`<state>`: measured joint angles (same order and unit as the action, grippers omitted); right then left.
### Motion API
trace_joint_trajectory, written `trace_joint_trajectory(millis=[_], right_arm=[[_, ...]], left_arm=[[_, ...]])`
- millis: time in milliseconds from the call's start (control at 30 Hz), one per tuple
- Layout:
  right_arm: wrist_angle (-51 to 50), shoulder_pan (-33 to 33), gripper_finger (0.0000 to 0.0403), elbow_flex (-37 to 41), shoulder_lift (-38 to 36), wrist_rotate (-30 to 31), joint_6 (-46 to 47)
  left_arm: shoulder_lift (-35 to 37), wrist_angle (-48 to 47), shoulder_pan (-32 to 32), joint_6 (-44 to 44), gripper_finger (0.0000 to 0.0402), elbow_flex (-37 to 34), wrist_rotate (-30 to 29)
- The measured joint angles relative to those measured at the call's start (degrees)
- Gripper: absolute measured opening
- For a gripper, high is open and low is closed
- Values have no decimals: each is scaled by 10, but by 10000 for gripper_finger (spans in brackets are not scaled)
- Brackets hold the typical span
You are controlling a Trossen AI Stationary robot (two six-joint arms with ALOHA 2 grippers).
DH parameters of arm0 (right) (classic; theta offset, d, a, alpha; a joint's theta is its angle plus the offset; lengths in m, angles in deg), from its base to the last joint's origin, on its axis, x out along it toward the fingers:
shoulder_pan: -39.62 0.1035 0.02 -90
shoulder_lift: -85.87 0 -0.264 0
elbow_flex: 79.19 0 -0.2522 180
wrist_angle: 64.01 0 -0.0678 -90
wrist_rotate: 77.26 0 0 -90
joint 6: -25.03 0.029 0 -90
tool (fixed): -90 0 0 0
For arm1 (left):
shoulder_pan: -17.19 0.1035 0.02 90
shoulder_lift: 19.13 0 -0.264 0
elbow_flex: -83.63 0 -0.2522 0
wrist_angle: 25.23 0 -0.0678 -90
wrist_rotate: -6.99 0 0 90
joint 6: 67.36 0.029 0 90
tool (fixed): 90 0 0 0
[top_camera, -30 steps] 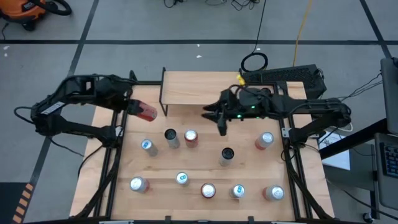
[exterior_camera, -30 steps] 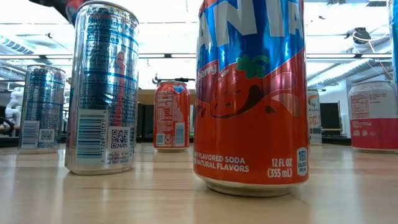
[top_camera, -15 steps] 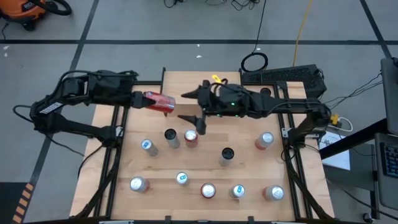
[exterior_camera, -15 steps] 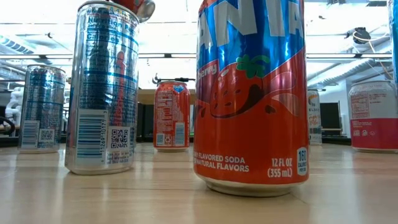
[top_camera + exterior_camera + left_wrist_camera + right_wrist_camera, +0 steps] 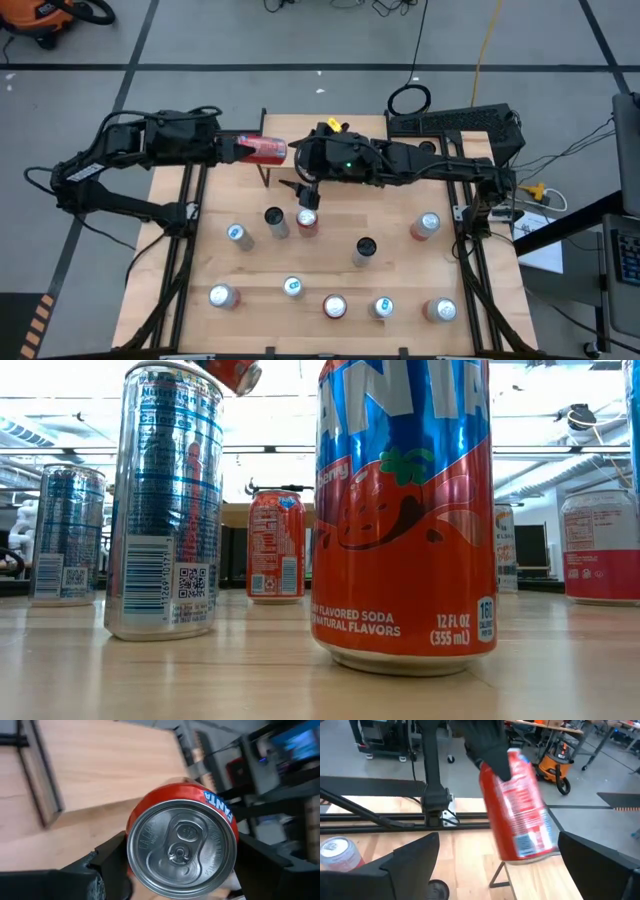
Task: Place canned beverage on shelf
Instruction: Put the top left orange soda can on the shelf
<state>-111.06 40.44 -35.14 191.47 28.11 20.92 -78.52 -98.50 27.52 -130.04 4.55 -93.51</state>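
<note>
Right tool (image 5: 300, 172) gapes beside held can (image 5: 262, 149); more cans (image 5: 307, 222) below.

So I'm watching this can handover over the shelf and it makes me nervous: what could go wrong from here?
1. The left gripper holds the red Fanta can lying sideways in the air; if it lets go before the open right gripper has closed on the can, the can would likely drop and roll off the shelf.
2. The right gripper hangs just beside the held can and might bump it.
</note>
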Motion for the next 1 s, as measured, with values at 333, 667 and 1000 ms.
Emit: trace_joint_trajectory(millis=[333, 667, 1000], right_arm=[[4, -1, 389, 0, 0, 54, -2], [4, -5, 389, 0, 0, 38, -74], [-6, -23, 389, 0, 14, -9, -102]], left_arm=[[0, 17, 0, -4, 283, 0, 25], [-17, 57, -1, -15, 283, 0, 62], [-45, 82, -6, -14, 283, 0, 75]])
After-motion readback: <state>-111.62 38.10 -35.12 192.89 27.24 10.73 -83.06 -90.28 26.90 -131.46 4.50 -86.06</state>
